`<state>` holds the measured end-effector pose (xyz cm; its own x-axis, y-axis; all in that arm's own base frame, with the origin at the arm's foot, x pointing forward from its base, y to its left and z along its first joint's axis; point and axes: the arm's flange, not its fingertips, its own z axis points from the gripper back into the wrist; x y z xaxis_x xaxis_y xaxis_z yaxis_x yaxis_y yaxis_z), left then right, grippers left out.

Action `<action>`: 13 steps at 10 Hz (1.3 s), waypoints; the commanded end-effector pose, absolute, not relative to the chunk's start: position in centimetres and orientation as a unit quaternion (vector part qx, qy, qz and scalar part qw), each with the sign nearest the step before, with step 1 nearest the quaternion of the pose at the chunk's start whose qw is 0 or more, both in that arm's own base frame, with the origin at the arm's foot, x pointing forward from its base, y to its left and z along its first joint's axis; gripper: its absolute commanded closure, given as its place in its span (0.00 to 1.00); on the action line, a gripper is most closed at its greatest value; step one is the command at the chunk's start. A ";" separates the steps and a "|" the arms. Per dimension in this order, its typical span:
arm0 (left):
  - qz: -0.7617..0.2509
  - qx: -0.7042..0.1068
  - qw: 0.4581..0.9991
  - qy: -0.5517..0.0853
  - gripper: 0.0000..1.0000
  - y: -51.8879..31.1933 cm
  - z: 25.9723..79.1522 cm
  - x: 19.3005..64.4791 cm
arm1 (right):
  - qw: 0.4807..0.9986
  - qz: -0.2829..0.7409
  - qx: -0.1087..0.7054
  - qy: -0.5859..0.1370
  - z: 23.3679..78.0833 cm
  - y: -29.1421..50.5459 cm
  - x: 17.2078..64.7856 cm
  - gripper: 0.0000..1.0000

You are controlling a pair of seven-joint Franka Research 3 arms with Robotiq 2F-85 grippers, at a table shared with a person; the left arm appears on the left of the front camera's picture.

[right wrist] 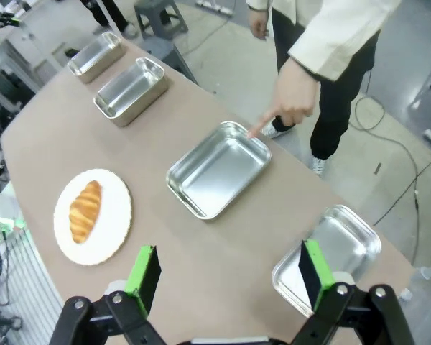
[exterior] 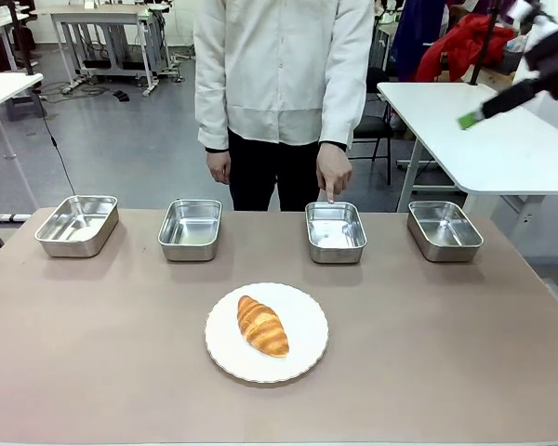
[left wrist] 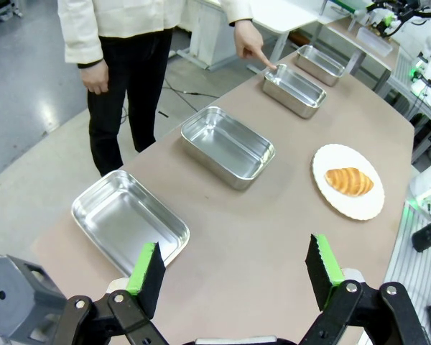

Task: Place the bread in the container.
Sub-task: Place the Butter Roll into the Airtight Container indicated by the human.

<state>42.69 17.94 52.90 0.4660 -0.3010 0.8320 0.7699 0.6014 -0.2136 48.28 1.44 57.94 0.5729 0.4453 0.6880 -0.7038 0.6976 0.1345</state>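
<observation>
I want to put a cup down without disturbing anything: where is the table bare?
Bare brown tabletop lies left and right of the round white plate with the golden-brown croissant. The far edge is crowded: four shiny steel pans, a person's finger at the third pan.

Bread (exterior: 262, 325) on plate (exterior: 303, 327), container (exterior: 336, 231) behind it, slightly right

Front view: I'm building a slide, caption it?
A person's hand points at the third pan from left; croissant sits on white plate.
</observation>
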 end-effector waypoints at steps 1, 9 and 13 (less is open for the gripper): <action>-0.337 -0.298 0.798 -0.400 0.00 18.0 53.0 42.5 | 0.890 0.325 0.183 -0.262 56.4 8.8 47.5 0.00; -0.337 -0.298 0.798 -0.400 0.00 18.0 53.0 42.5 | 0.905 0.368 0.127 -0.171 44.9 25.3 43.1 0.00; -0.337 -0.298 0.798 -0.400 0.00 18.0 53.0 42.5 | 0.905 0.368 0.127 -0.171 44.9 25.3 43.1 0.00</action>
<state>42.69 17.99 52.92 0.4658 -0.3009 0.8322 0.7696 0.6020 -0.2131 43.18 25.22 44.82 0.6770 0.6200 0.3966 -0.7038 0.7030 0.1023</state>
